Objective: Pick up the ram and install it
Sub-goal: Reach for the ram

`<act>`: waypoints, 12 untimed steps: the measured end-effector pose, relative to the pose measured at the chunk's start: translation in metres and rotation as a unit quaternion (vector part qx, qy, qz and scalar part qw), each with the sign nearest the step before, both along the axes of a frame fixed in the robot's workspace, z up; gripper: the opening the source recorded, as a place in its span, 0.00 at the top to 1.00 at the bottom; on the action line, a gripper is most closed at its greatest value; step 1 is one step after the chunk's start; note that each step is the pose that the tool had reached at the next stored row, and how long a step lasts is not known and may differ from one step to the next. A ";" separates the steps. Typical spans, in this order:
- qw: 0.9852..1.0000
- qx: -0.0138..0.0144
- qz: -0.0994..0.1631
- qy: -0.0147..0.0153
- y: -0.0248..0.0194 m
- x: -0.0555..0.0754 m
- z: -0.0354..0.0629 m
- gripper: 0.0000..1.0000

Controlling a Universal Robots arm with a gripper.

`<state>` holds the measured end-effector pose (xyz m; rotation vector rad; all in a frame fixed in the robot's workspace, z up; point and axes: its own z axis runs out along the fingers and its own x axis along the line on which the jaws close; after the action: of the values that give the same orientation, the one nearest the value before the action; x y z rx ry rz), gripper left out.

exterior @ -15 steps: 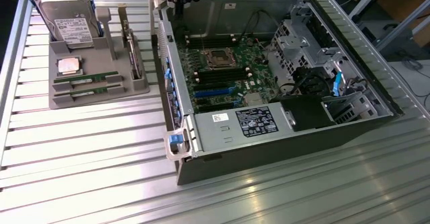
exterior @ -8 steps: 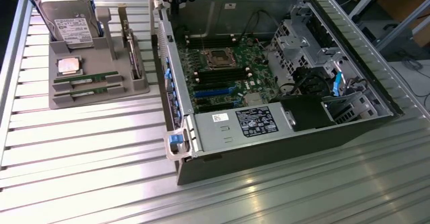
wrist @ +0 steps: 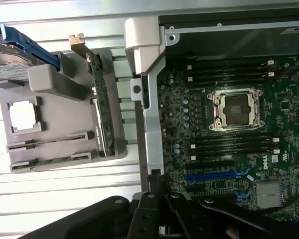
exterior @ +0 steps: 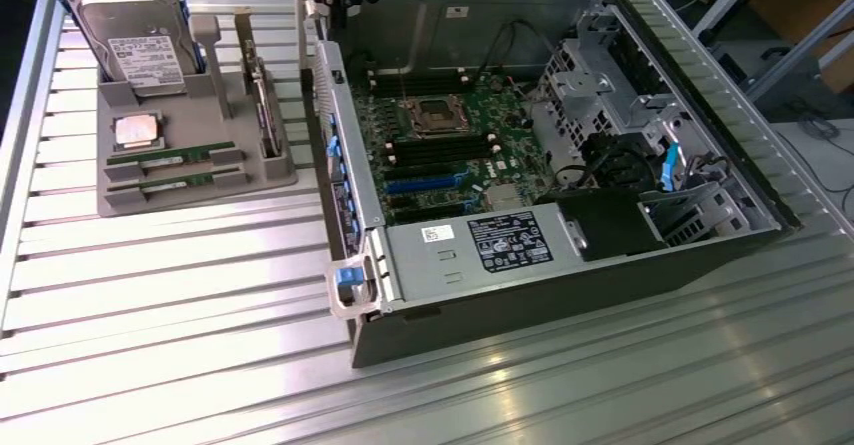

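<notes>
Black pincer (wrist: pixel 156 177) noted shut, nothing held. It is positioned above the side wall of the open dark-grey computer case (exterior: pixel 561 310), at the edge of the green motherboard (exterior: pixel 434 150). Two thin green ram sticks (exterior: pixel 171 155) are seated upright, side by side, in slots of the grey moulded tray (exterior: pixel 127 203) on the ribbed metal bench (exterior: pixel 174 305), beside the case and apart from the pincer.

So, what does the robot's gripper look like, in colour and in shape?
The gripper is black all over. It is built of flat, angular link bars joined by round pivot pins, with a slight sheen along the edges. I can make out no cables or markings on it.
</notes>
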<state>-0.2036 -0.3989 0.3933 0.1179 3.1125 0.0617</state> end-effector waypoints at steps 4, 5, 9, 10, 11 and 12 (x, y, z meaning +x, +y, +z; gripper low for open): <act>1.000 0.000 0.000 0.000 0.0000 -0.002 0.0000 0.90; 1.000 0.000 0.000 0.000 0.0000 -0.003 0.0000 0.90; 1.000 0.000 0.000 0.000 0.0000 -0.006 0.0000 0.90; 1.000 0.000 0.000 0.000 0.0000 -0.007 0.0000 0.90; 1.000 0.000 0.000 0.000 0.0000 -0.008 0.0000 0.90; 1.000 0.000 0.000 0.000 0.0000 -0.009 0.0000 0.90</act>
<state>-0.2126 -0.3989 0.3933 0.1179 3.1125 0.0617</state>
